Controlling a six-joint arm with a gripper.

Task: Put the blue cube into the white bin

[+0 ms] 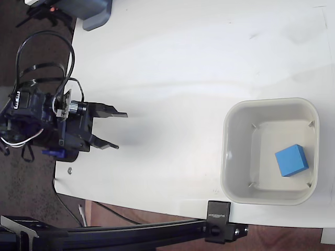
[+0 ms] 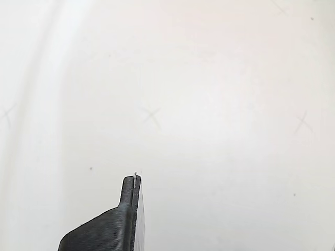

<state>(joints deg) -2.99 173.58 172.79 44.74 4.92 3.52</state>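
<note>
The blue cube (image 1: 292, 160) lies inside the white bin (image 1: 236, 157), toward its lower right corner in the fixed view. The gripper (image 1: 119, 130) sits well left of the bin, fingers spread wide and empty. The task looks complete; no further move seems needed.

1. The cube (image 1: 292, 160) has plain, smooth, matt blue faces.
2. The bin (image 1: 236, 113) looks like off-white plastic with a smooth, faintly glossy rim and inner walls.
3. The table (image 1: 183, 68) is white and smooth with a soft sheen; the wrist view shows faint scuffs and specks on it.
4. The gripper (image 1: 116, 130) is black, matt plastic; in the wrist view its finger (image 2: 112, 227) is finely ribbed in layered lines.
5. The cables (image 1: 36, 57) have glossy black sheathing.
6. The clamp (image 1: 220, 222) at the table edge looks like matt black metal.
</note>
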